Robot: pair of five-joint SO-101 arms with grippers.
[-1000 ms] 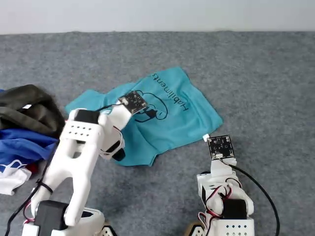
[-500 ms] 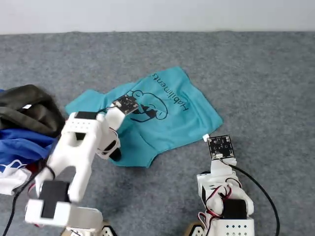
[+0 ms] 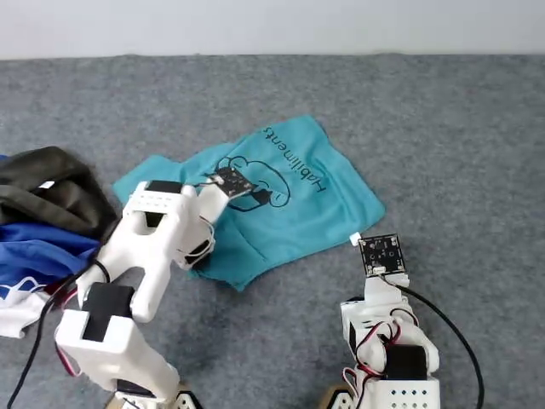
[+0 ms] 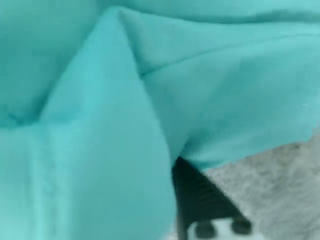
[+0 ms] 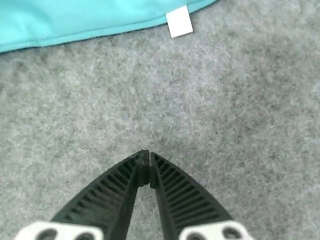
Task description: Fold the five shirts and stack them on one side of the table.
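Teal shirt [image 3: 289, 204] spread flat mid-table on grey carpet [image 3: 443, 136], near hem clamped in left gripper [image 3: 200, 256]. Right gripper [image 5: 145, 165] pressed closed and empty, just beside shirt's near right corner. Other shirts [image 3: 43, 221] heaped at left edge.

You have a grey carpet [image 3: 477, 153] spread flat across the whole work area, running up to a pale wall [image 3: 272, 25] behind.

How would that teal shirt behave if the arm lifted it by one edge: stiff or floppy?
Probably floppy: the teal shirt creases and folds over itself beside the left gripper. Likely light, being thin cloth lying nearly flat. On the rough grey surface it would likely drag and bunch rather than slide.
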